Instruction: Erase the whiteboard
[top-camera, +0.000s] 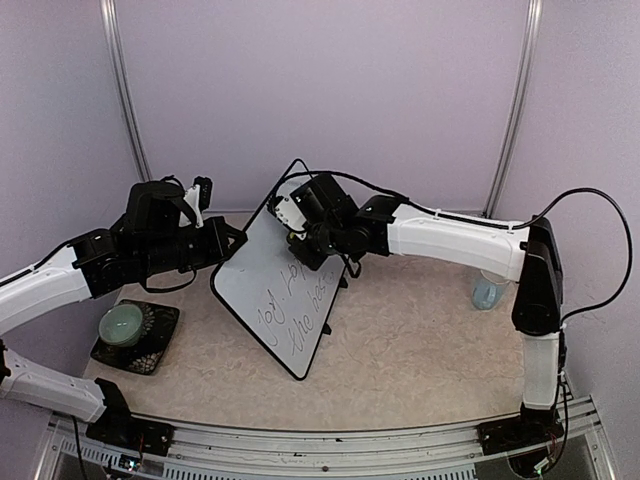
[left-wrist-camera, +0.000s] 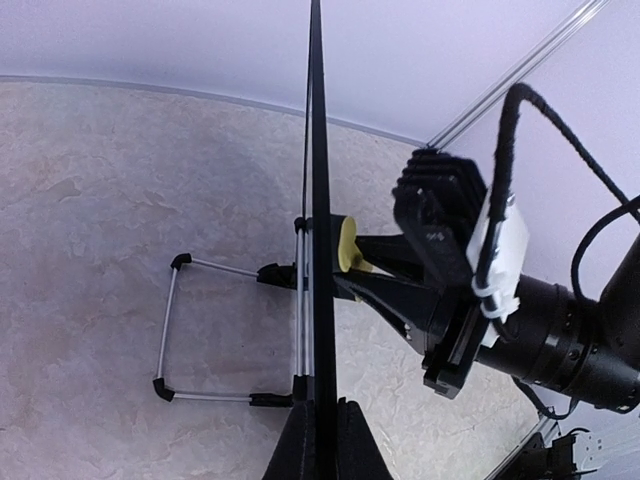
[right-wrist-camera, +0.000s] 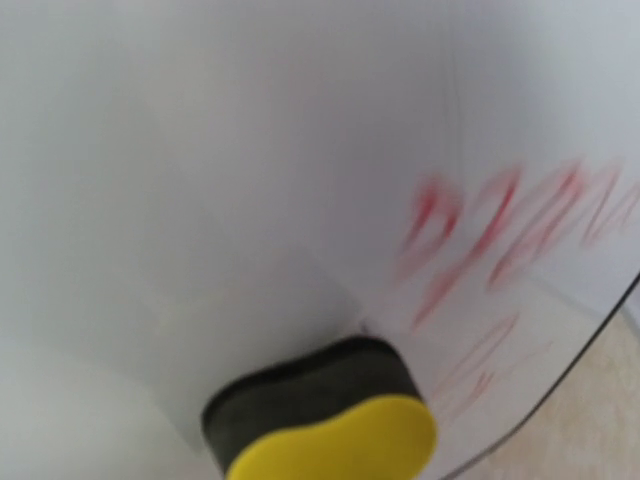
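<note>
A: Why does the whiteboard stand on edge mid-table?

B: The left gripper is clenched on its frame, bracing it (handwriting shows low down). Beyond, the right gripper grasps the yellow eraser, pressing it against the board's face.

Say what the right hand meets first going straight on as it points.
The whiteboard. The yellow eraser in the right hand leads and, seen edge-on, looks to touch it, though contact is hard to confirm.
</note>
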